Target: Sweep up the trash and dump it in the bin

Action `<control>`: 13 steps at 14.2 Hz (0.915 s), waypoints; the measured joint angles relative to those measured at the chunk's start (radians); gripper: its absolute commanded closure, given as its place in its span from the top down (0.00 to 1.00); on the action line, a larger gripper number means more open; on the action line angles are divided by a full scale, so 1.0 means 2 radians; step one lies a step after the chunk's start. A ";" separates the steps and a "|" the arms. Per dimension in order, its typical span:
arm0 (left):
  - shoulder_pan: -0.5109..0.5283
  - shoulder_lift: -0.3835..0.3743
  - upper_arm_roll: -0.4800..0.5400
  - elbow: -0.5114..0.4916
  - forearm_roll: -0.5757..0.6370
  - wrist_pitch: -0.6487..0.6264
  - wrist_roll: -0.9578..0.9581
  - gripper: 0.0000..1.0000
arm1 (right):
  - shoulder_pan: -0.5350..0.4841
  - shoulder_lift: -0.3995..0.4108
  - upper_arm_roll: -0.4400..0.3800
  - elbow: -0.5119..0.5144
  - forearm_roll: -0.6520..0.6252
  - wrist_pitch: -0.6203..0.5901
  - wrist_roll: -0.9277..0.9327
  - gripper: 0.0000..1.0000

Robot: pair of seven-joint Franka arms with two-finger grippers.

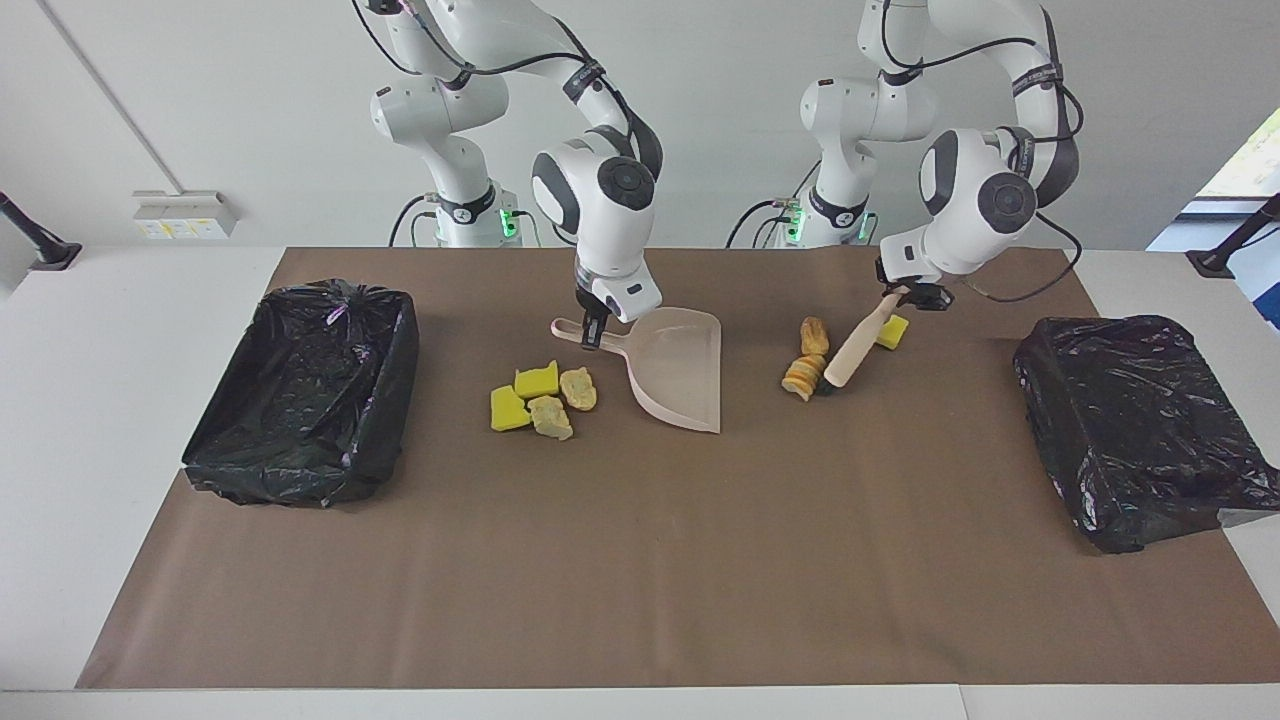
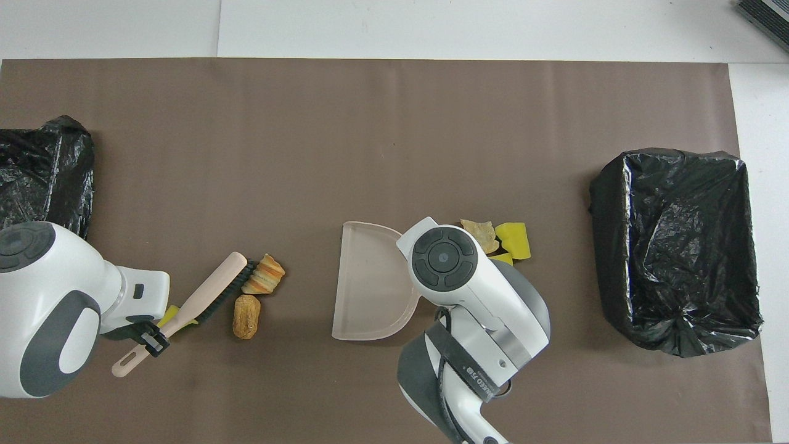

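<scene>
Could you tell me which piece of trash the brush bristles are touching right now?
The striped orange-and-tan lump, touching the bristle end of the brush, which the left gripper holds. It alone is striped; the plain brown lump lies nearer the robots, beside it.

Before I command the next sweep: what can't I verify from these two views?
- Overhead view: right arm hides the dustpan handle and part of the four-scrap pile.
- Overhead view: yellow sponge scrap mostly hidden under the brush and left gripper.
- Overhead view: bin by the left arm is cut off by the edge.

White rounded arms (image 1: 600,200) with dark grey joint caps, black cables, green-lit bases (image 1: 505,222)
</scene>
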State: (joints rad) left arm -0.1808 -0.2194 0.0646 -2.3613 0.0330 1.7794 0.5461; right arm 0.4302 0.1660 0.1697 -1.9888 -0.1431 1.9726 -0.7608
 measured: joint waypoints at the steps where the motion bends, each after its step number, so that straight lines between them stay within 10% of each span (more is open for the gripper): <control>1: 0.000 -0.015 -0.002 0.000 0.000 -0.016 -0.042 0.00 | 0.000 0.000 0.000 0.000 0.000 0.000 0.000 0.00; 13: 0.005 -0.113 0.004 -0.084 0.028 -0.065 -0.487 0.00 | 0.000 0.000 0.000 -0.002 -0.005 0.001 -0.044 0.00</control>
State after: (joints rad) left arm -0.1704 -0.4446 0.0723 -2.5289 0.0890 1.6503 -0.4284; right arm 0.4293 0.1668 0.1697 -1.9924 -0.1529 1.9738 -0.8481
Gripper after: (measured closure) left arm 0.736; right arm 0.683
